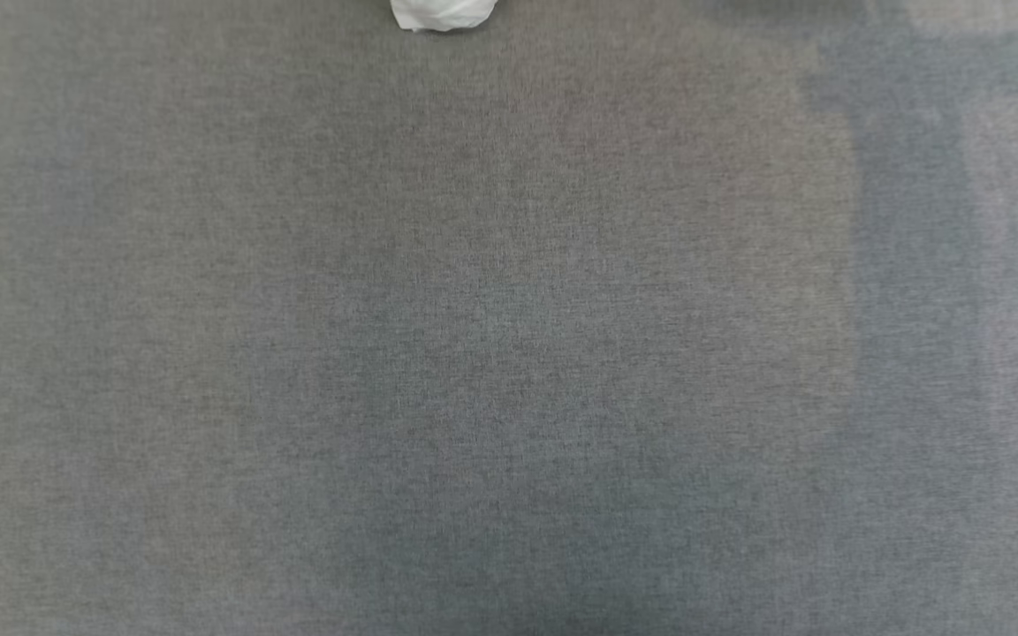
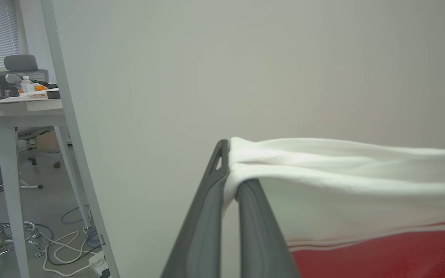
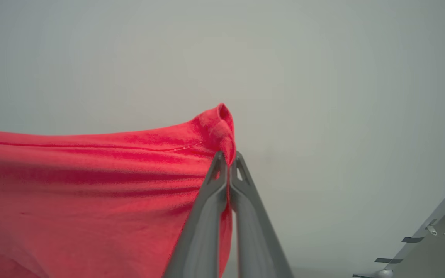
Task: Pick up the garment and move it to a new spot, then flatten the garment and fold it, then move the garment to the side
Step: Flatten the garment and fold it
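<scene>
I have the red jersey shirt with white short sleeves and striped trim (image 2: 342,170) lifted between my two arms. My left gripper (image 2: 233,166), at the centre of the left wrist view, is clamped on a bunched fold of white sleeve cloth. The cloth runs off to the right of that frame, with the thin red stripes and the red body below it. My right gripper (image 3: 228,156), at the centre of the right wrist view, is pinched tight on a rolled edge of the plain red cloth (image 3: 91,173), which spreads away to the left of that frame. Both wrist views show a pale wall (image 2: 245,58) behind the shirt.

In the head view the grey woven cloth surface (image 1: 509,353) lies bare below me. A small lump of white cloth (image 1: 443,13) pokes in at the top edge; I take it for part of the shirt, though I cannot be sure.

I judge that I am carrying the shirt to its new spot, ready to lay it flat. To do that well I should:
- draw my arms apart only until the span is taut, since either pinch could slip;
- lower both arms level, so the hanging part touches down first;
- drag gently towards me so the cloth lies smooth;
- release only when the shirt rests on the surface.
</scene>
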{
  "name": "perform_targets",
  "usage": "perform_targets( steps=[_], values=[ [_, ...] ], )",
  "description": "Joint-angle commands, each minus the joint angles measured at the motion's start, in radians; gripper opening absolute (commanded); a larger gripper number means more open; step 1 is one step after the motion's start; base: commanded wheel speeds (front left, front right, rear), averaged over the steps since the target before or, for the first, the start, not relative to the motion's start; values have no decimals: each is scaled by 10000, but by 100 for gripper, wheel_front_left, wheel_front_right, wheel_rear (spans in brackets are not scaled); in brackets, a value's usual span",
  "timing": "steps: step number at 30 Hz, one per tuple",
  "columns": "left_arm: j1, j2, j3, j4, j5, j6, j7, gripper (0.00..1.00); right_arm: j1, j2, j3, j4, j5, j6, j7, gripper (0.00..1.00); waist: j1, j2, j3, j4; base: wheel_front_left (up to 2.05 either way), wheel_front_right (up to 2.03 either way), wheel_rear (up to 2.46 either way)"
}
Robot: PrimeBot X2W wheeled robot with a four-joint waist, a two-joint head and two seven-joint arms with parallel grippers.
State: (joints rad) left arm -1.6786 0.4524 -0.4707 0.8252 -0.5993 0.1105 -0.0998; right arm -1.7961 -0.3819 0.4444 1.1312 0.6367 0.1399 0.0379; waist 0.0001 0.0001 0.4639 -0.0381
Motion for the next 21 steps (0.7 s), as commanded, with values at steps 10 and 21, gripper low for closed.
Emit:
perform_targets(
  steps=[10, 21],
  values=[
    [265, -316, 218, 976, -654, -460, 40, 0, 385, 39, 681, -45, 407, -92, 309, 0, -1, -1, 1319, 155, 0, 0, 0],
    [2158, -943, 540, 1905, -1760, -1265, 192, 0, 2903, -104, 1608, -736, 1454, -92, 479, 0, -1, -1, 762, 259, 0, 0, 0]
  ],
)
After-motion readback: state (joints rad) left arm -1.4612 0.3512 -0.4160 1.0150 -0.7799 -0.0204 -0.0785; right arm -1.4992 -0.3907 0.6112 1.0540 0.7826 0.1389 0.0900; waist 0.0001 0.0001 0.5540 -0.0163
